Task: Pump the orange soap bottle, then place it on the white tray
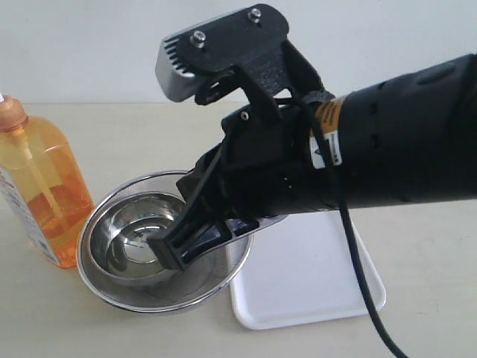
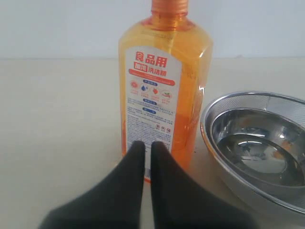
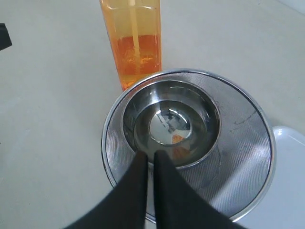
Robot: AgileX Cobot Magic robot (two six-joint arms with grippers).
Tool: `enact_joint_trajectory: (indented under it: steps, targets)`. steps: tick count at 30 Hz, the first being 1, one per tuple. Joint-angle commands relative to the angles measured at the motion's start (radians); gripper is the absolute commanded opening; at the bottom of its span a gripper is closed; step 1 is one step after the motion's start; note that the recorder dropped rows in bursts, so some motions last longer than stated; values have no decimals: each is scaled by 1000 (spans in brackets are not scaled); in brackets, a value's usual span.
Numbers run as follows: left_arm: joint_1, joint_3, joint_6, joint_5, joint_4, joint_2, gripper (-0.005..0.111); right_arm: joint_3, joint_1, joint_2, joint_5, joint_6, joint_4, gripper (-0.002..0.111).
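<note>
The tall translucent orange soap bottle (image 1: 41, 190) stands at nine o'clock of the round steel strainer bowl (image 1: 86, 239), with the flat white tray (image 1: 313, 291) at four. The left hand (image 2: 147, 148) faces the label and the right hand (image 1: 175, 250) hangs over the bowl, both pinched together and empty. Pumping looks not yet started; next, a hand must press the nozzle.

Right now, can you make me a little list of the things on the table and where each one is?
soap bottle: orange, upright on the table, beside the bowl, not on the tray
bowl: shiny steel, between the soap bottle and the tray
tray: white, flat, next to the bowl
left gripper: shut, pointing at the soap bottle's label
right gripper: shut, over the bowl
</note>
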Motion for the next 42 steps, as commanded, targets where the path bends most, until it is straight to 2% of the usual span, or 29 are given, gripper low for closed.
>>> enact_joint_trajectory:
  steps: [1,9,12,19,25,34,38,42]
  targets:
    - [2,3,-7,-2,-7,-3,5,2,-3,-12,-4,6,-10,0]
    - [2,3,-7,-2,-7,-3,5,10,-3,-14,11,9,-75,0]
    - [2,3,-7,-2,-7,-3,5,63,-26,-27,-77,11,-101,0]
    - [2,3,-7,-2,-7,-3,5,373,-231,-188,-408,109,-89,0]
    - [2,3,-7,-2,-7,-3,5,626,-455,-431,-557,161,-89,0]
    - [2,3,-7,-2,-7,-3,5,890,-773,-922,-563,201,-89,0]
    - [2,3,-7,-2,-7,-3,5,910,-870,-1083,-495,201,-89,0]
    - [2,3,-7,-2,-7,-3,5,910,-915,-1184,-415,201,-87,0]
